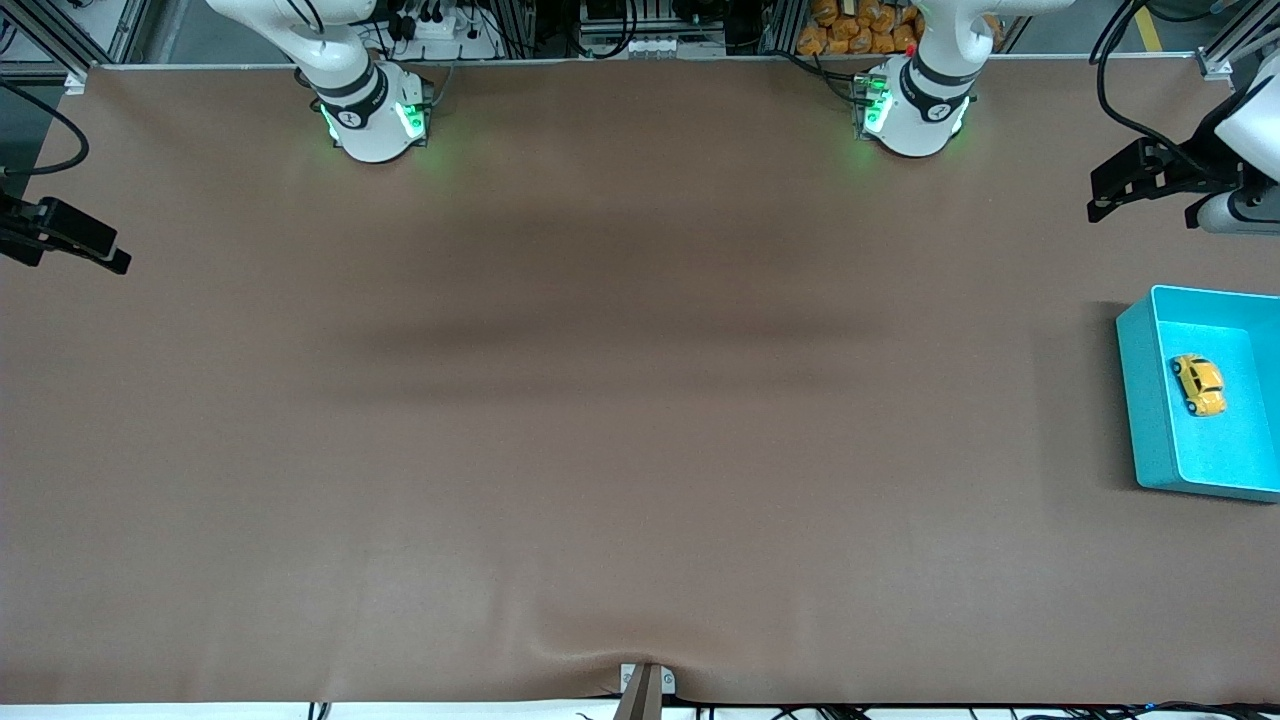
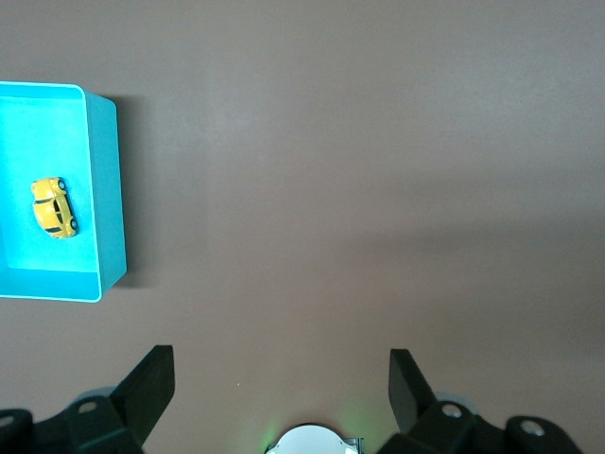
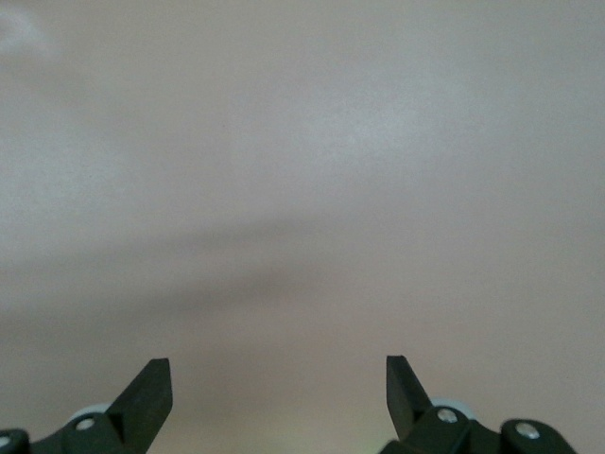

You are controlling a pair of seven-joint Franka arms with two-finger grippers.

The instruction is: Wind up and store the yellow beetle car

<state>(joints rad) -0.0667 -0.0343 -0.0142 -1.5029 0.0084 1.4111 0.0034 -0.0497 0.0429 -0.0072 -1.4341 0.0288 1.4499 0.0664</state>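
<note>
1. The yellow beetle car (image 1: 1198, 385) lies inside the teal bin (image 1: 1140, 400) at the left arm's end of the table, resting on its wheels on the bin floor, apart from the walls. That is where "store" would leave it; the scene also fits a car waiting in the bin to be taken out and wound, and nothing shows whether its spring is wound.

2. Long axis: in the front view the car runs roughly from 11 o'clock to 5 o'clock, close to parallel with the bin's long walls. Which end is the nose I cannot tell.

3. The left gripper (image 2: 282, 392) is up in the air at the left arm's end of the table, over bare table mat (image 1: 600, 400) beside the bin, its jaws spread wide with nothing between them. In the left wrist view the car (image 2: 53, 207) sits at about 10 o'clock from the jaws, well apart.

4. The right gripper (image 3: 279, 392) waits over bare mat at the right arm's end, jaws likewise spread and empty; no car shows in its view.

5. The left arm is by far the nearer to the car, so any reach into the bin would be its job.
</note>
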